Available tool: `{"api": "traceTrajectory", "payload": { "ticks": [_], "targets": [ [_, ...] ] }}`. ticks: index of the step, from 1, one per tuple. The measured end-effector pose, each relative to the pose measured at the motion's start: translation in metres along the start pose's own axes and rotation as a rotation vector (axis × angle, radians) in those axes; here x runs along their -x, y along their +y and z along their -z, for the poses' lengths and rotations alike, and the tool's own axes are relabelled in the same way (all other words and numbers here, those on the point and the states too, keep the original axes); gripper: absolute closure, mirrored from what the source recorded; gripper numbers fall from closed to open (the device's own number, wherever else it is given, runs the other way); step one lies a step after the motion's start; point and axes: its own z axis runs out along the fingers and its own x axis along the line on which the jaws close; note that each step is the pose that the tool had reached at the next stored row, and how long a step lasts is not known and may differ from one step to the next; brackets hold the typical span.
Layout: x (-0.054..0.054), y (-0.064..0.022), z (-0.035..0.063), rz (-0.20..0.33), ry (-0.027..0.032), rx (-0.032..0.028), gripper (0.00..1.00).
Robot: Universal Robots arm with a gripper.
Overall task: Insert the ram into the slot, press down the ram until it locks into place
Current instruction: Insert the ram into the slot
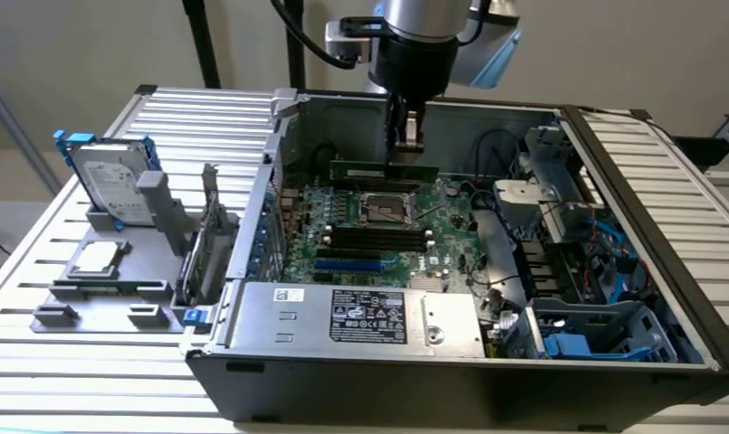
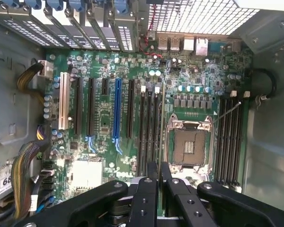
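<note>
Several black slots (image 2: 148,127) flank the CPU socket (image 2: 189,146) beneath the tool (image 1: 403,159), clamped shut on the ram (image 1: 362,169).

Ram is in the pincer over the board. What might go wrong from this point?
The ram, gripped in the pincer, hangs close to the CPU socket; a small offset could land it on that metal frame. The slots lie tightly parallel, so it may seat in a neighbour or tilted, leaving a latch unlocked.

a plain beige wall (image 1: 75,45) stands behind a ribbed white table (image 1: 87,380), evenly lit.
</note>
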Motion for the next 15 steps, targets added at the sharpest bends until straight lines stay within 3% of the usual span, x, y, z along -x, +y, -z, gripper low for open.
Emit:
{"api": "traceTrajectory", "payload": {
  "ticks": [15],
  "targets": [
    [-0.009, 0.0002, -0.0272, 0.0, -0.0001, 0.0, 0.87]
  ]
}}
